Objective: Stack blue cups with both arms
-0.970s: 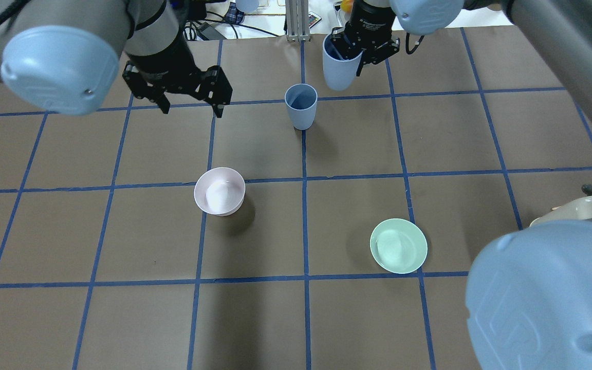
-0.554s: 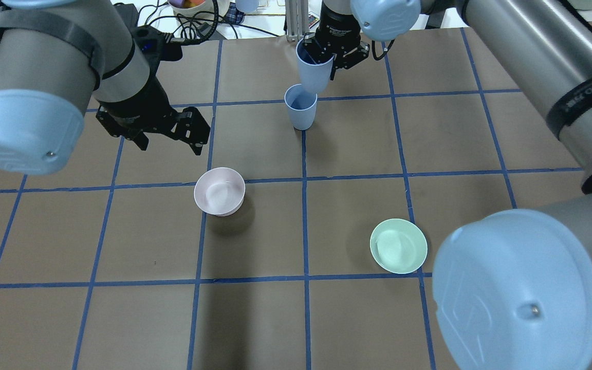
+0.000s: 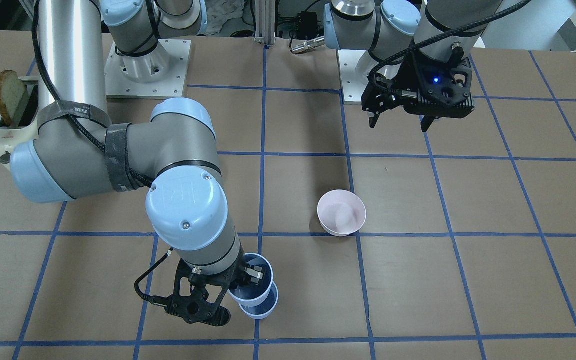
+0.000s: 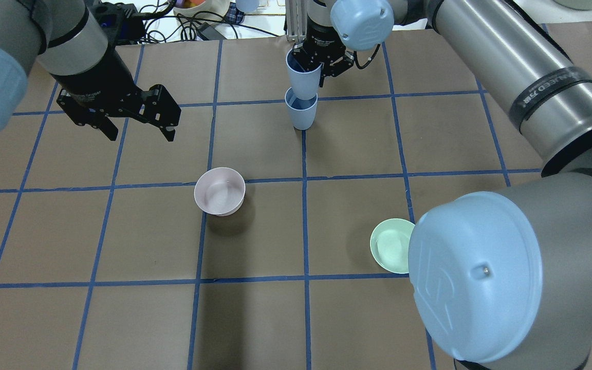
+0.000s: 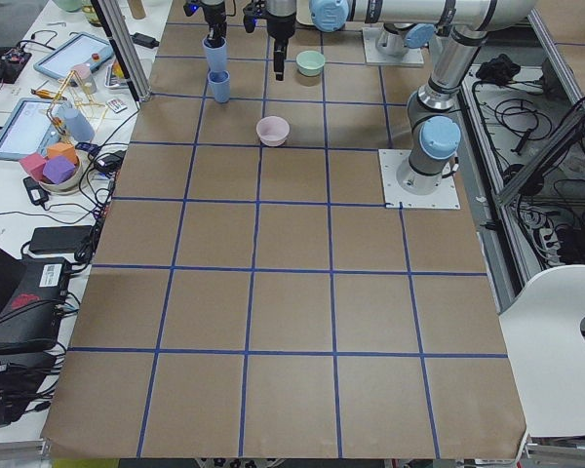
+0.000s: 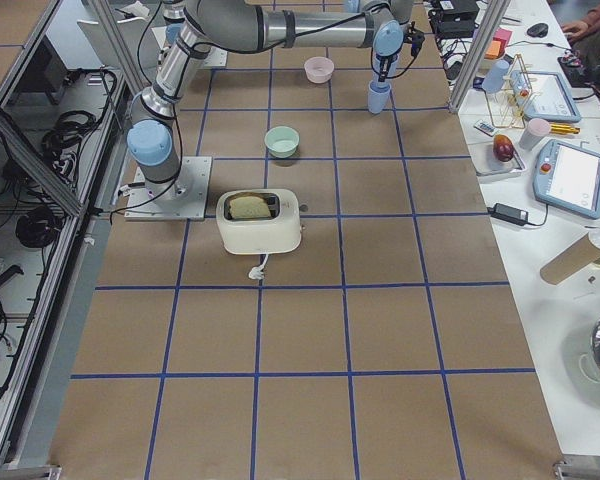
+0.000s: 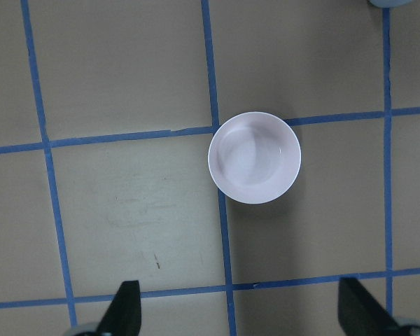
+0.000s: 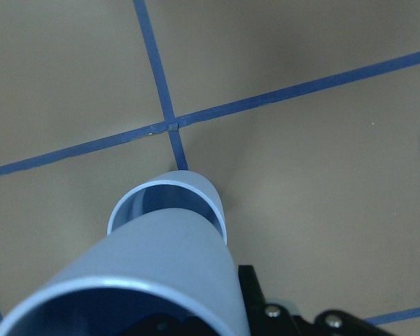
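Observation:
One blue cup [image 4: 301,114] stands upright on the table at the far centre. My right gripper [image 4: 320,62] is shut on the rim of the second blue cup [image 4: 302,77] and holds it upright right over the standing one, its base at that cup's mouth. In the front-facing view the held cup [image 3: 246,291] overlaps the standing cup [image 3: 264,308]. The right wrist view shows the held cup [image 8: 161,273] covering much of the standing cup's mouth [image 8: 169,199]. My left gripper [image 4: 139,132] is open and empty, hovering to the left, well apart from the cups.
A pale pink bowl [image 4: 219,191] sits left of centre, below the left wrist camera [image 7: 254,157]. A mint-green bowl [image 4: 389,245] is partly hidden by my right arm's elbow. A toaster [image 6: 259,221] with bread stands near the right arm's base.
My right gripper has carried its cup to the left and lowered it onto the standing cup's mouth. My left gripper has drawn away to the left, still open.

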`<act>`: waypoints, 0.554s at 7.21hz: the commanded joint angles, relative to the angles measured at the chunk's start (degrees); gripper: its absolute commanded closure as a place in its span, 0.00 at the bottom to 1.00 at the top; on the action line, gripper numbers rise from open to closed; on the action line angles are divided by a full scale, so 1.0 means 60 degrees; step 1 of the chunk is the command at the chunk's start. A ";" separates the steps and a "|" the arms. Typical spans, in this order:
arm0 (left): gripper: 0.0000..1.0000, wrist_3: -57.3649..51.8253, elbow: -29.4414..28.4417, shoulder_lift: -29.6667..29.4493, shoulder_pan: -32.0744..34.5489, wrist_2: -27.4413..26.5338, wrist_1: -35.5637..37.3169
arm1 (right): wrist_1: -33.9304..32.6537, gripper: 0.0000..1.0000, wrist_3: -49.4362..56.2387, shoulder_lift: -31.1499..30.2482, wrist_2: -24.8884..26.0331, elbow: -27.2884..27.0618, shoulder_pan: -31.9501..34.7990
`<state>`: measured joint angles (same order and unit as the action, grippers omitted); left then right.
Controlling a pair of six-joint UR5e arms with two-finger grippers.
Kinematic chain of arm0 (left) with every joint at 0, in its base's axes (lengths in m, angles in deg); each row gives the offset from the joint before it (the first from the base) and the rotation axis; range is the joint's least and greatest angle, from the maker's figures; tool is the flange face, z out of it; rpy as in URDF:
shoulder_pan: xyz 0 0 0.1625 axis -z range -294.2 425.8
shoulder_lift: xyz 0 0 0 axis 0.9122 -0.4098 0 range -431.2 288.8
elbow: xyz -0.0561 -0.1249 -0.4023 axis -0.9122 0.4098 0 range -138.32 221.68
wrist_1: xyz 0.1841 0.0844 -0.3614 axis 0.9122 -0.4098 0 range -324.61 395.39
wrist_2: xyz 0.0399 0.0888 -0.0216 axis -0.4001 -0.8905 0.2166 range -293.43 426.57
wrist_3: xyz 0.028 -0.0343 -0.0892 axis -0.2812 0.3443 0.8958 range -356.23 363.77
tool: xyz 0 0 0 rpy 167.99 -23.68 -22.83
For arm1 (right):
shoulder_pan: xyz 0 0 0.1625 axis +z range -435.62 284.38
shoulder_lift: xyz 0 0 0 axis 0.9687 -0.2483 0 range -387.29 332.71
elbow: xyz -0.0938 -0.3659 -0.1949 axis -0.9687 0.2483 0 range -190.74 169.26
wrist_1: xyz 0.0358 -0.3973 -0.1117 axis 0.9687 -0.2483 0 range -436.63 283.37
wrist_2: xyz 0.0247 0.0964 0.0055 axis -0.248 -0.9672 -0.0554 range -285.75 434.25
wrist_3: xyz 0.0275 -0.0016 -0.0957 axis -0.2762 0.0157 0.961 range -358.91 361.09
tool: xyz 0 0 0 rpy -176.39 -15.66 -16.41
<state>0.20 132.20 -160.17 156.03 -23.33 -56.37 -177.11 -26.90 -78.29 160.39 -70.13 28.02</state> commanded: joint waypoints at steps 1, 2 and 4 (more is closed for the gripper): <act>0.00 0.0009 -0.0072 -0.0098 0.0006 -0.0031 -0.0133 | -0.0010 1.00 -0.0007 0.0091 -0.0073 0.0010 0.0012; 0.00 0.0009 -0.0072 -0.0084 0.0006 -0.0046 -0.0118 | -0.0010 1.00 -0.0007 0.0106 -0.0088 0.0010 0.0012; 0.00 0.0009 -0.0072 -0.0084 0.0006 -0.0061 -0.0118 | -0.0156 1.00 0.0007 0.0223 -0.0074 -0.0019 0.0012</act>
<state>0.25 131.77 -160.67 156.06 -23.61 -57.12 -177.46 -26.89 -77.36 159.91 -70.11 28.09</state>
